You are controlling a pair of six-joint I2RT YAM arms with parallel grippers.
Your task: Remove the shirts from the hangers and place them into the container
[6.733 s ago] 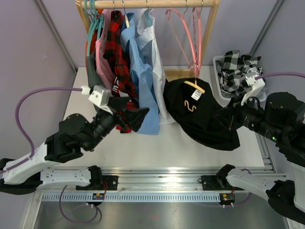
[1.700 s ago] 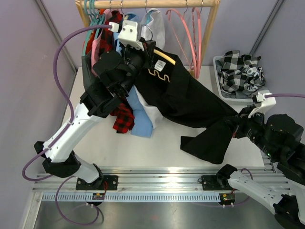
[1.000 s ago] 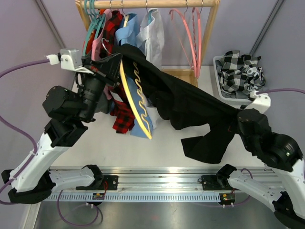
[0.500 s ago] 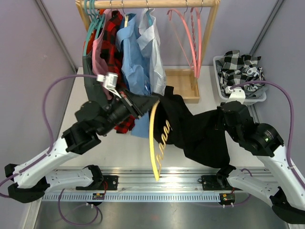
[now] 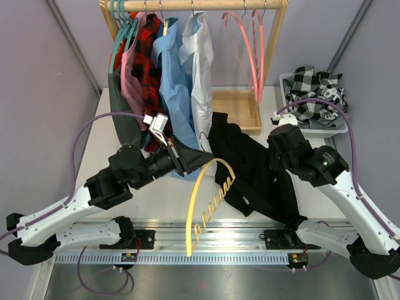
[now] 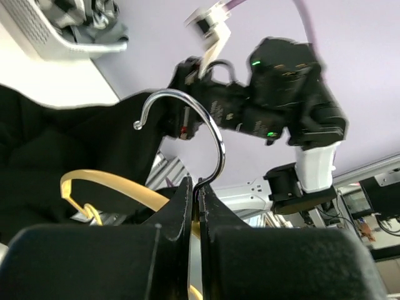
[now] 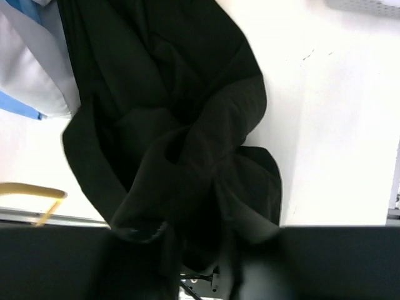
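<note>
The left tool (image 6: 195, 201) stays clenched on the metal neck of the yellow hanger (image 6: 112, 183), the hook curling up above its jaws. Half a second ago the hanger hung straight down beside the tool with the black shirt (image 5: 250, 169) bunched against it. Now the hanger is clear of the cloth and swings out below the tool, toward the near edge of the table (image 5: 169, 203).

The shirt has dropped off it. It hangs from the right tool, to the right of the left tool, under the right arm, where earlier it was stretched in the air between the two arms.

The right tool (image 7: 200, 250) has come down with the shirt. Black cloth bunches up between its dark fingers.

Beyond the right tool, well apart from the shirt, stands the white basket (image 5: 284, 80). The check shirt (image 5: 309, 84) is in it, as before. Behind the left tool, the red check (image 5: 149, 56), light blue (image 5: 172, 81) and white (image 5: 201, 62) shirts hang on the rail (image 5: 206, 5), unchanged.
</note>
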